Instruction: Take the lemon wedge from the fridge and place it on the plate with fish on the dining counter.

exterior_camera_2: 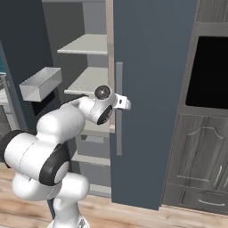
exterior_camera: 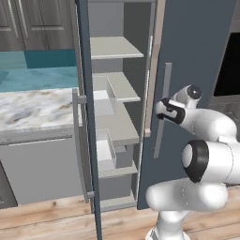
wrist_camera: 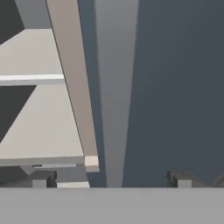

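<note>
The fridge is a tall slate-blue cabinet. Its left door stands wide open and edge-on, and the right door is shut. Pale grey shelves show inside, bare where I can see them. My gripper sits at the right door's long grey vertical handle, about mid-height. In the hand view the gripper is open, and the handle runs up between the two fingertips. The lemon wedge and the plate with fish are out of view.
A marble-topped counter with a grey base stands left of the fridge, under teal tiles. Grey bins hang on the open left door. A black oven front and grey wood-grain cupboards are on the right.
</note>
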